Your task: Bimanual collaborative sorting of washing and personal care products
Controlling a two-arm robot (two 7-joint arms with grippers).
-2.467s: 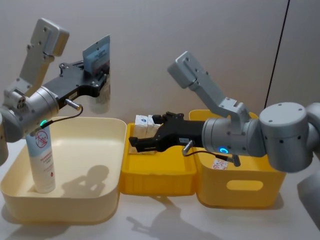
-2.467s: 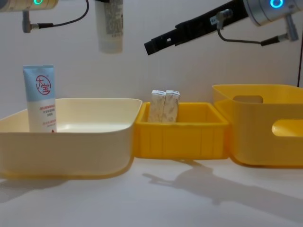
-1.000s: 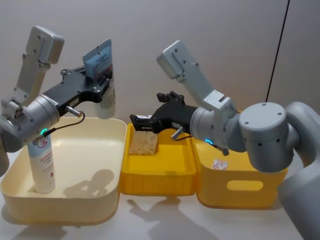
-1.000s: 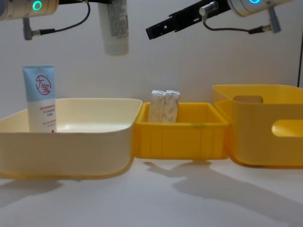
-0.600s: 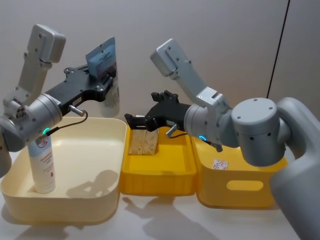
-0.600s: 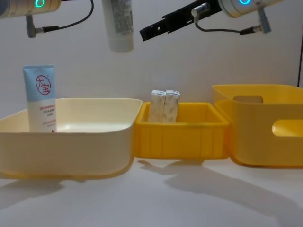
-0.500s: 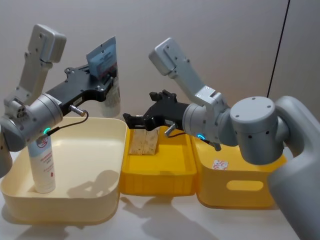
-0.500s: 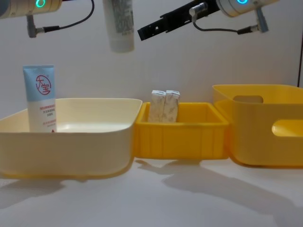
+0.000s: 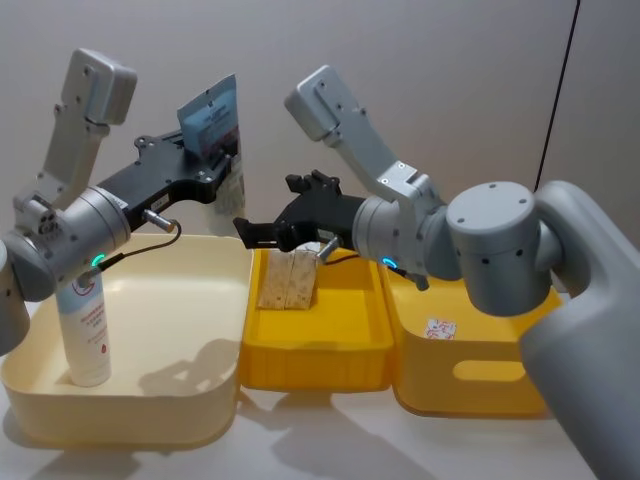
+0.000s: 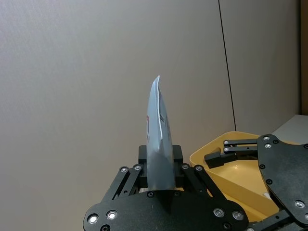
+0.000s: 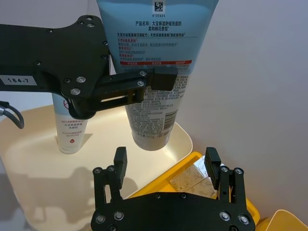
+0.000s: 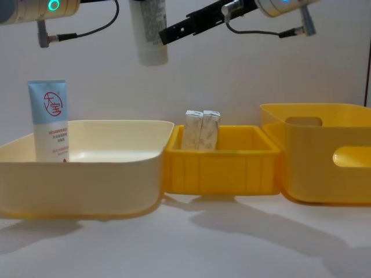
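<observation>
Held tube (image 9: 222, 150) before right hand (image 9: 250, 232)

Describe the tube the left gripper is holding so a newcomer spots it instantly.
Above the cream bin, the left gripper holds a pale blue-and-white tube in the air, cap down. Unlike the red-logo tube standing inside that bin, it hangs clear of everything.

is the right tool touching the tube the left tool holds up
Apart. The right wrist view shows the right tool open below the hanging tube, background showing between them.
</observation>
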